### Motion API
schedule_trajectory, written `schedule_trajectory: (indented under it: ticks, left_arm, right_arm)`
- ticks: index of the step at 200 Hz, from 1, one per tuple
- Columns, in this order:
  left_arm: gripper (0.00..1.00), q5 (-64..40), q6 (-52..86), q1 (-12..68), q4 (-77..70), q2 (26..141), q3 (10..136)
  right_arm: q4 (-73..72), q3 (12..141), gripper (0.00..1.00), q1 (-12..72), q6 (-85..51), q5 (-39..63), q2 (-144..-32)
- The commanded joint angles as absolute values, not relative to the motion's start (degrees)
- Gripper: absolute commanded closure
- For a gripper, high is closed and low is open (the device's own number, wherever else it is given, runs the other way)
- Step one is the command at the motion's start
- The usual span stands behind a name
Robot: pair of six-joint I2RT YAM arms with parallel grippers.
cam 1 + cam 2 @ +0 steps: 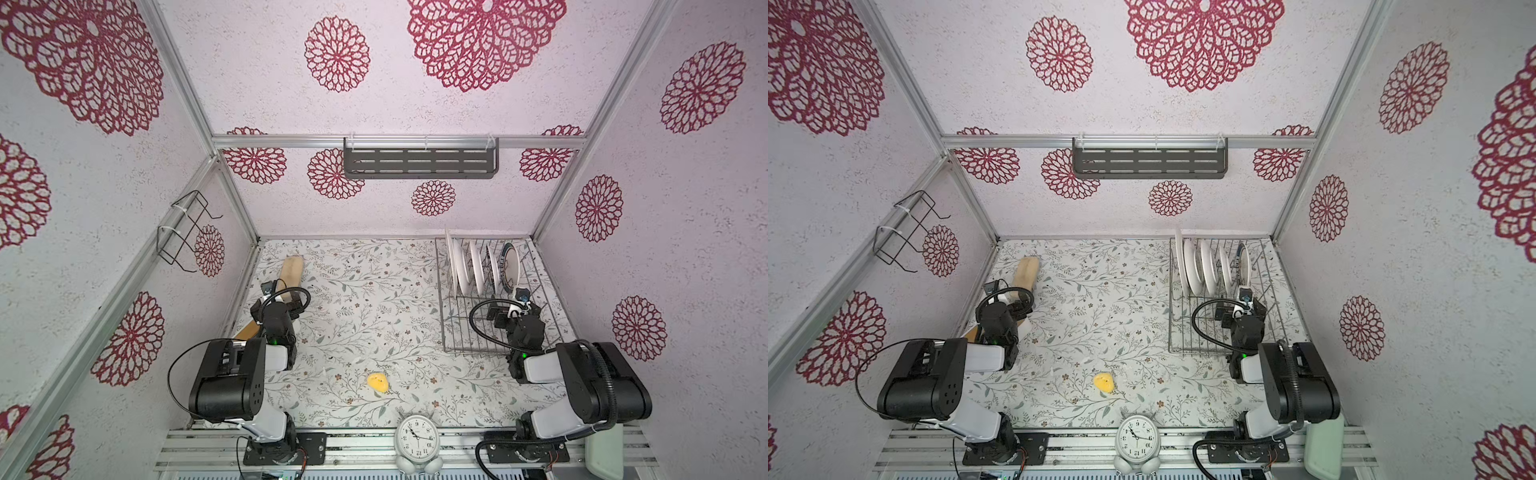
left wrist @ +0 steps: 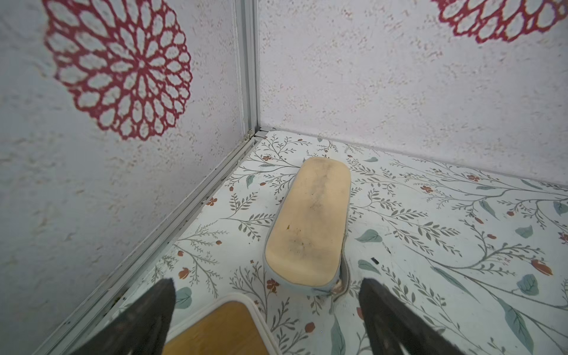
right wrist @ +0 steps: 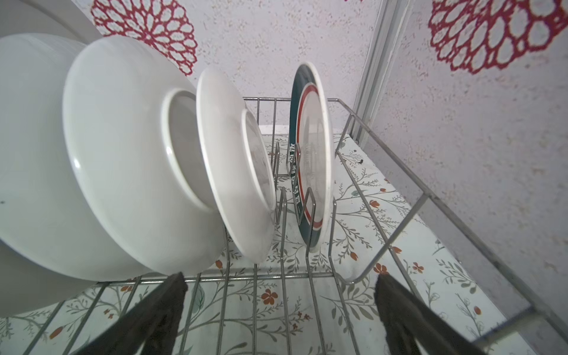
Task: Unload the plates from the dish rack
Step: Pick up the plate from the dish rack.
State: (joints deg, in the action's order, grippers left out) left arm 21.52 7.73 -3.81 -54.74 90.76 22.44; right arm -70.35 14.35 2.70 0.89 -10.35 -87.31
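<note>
The dish rack (image 1: pixel 478 332) (image 1: pixel 1196 332) stands at the table's back right, its wire rim (image 3: pixel 396 193) close in the right wrist view. Several plates (image 1: pixel 463 268) (image 1: pixel 1196 266) stand upright in it. Four show plain white backs (image 3: pixel 123 159), and the rightmost plate (image 3: pixel 310 153) (image 1: pixel 510 266) has a teal-and-red rim with lettering. My right gripper (image 3: pixel 280 280) (image 1: pixel 513 303) hovers over the rack's bare front part, just short of the plates, open and holding nothing. My left gripper (image 2: pixel 268 284) (image 1: pixel 282 293) is at the far left, open and holding nothing, above two tan pads.
A pale tan pad (image 2: pixel 307 221) (image 1: pixel 292 270) and an orange-tan pad (image 2: pixel 215 329) lie by the left wall. A yellow lump (image 1: pixel 378 382) lies front centre and a white alarm clock (image 1: pixel 417 438) stands on the front rail. A dark slotted shelf (image 1: pixel 420 163) and a black wire holder (image 1: pixel 183 232) hang on the walls.
</note>
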Motion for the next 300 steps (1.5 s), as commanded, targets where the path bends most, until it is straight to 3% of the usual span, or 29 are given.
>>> schedule_trajectory:
  ticks: [1, 234, 300]
  left_arm:
    - [0.03, 21.4, 7.5, -4.3, -54.8, 89.9, 22.9]
    - [0.03, 21.3, 7.3, -4.3, -55.4, 89.7, 22.6]
    - [0.03, 29.5, 1.0, 2.5, -49.8, 83.2, 23.8]
  right_arm:
    - [-68.6, 14.7, 0.01, 1.9, -0.4, -10.9, -88.0]
    - [-68.6, 14.6, 0.01, 1.9, -0.4, -11.0, -88.0]
    - [-64.9, 13.8, 0.01, 2.2, -0.1, -11.7, -81.2]
